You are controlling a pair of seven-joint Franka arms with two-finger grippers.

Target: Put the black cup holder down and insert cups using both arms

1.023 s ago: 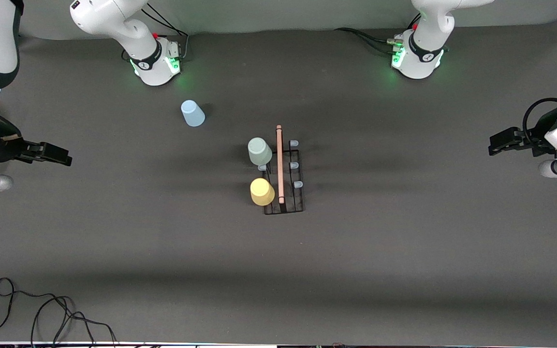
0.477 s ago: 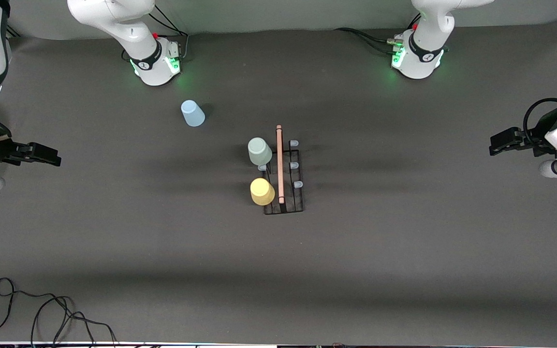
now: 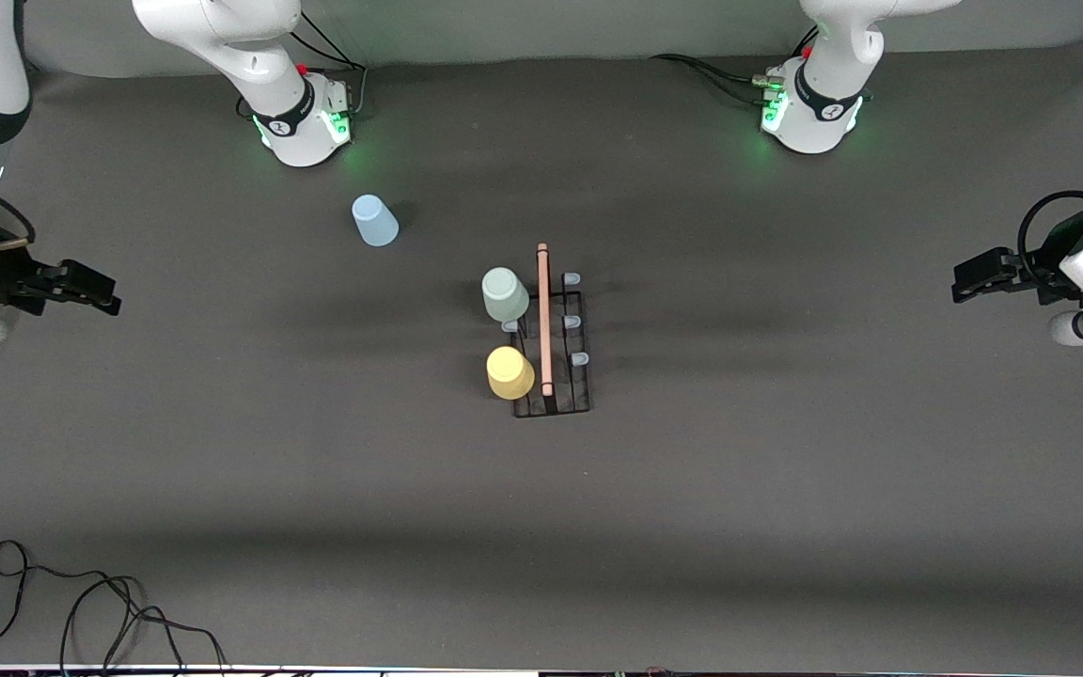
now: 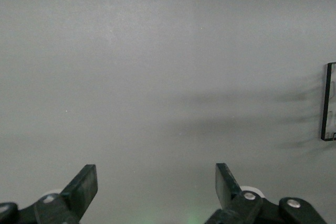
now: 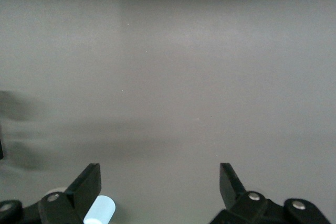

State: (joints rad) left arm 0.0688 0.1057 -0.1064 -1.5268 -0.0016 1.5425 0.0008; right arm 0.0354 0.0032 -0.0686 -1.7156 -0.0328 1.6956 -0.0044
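Nearest the front cam, a loose black cable (image 3: 81, 611) is lying on the dark grey table mat (image 3: 692, 527) toward the right arm's end.

Mid-table, the black thin-wire cup holder w/ pale wooden rod handle (image 3: 551, 353) is standing upright. The yellow plastic tumbler (image 3: 510, 372) is sitting inverted on the holder's near peg, and the pale mint green tumbler (image 3: 505, 293) is sitting on the peg farthest from the cam, both on the side toward the right arm. The other pegs are showing bare tips.

The right gripper (image 3: 81, 287) is hovering over the mat at its own end, fingers spread wide, holding nothing. The left gripper (image 3: 974, 277) is waiting likewise at its end, jaws fully apart, empty.

Farther off, the light blue tumbler (image 3: 374, 221) is standing alone nr the right arm's base, not yet inserted.

Risks, by judgement: the tapered cup could slip or tip in a pinch grip, and lowering it off-centre could miss the peg or nudge the light holder, shaking the seated cups loose.
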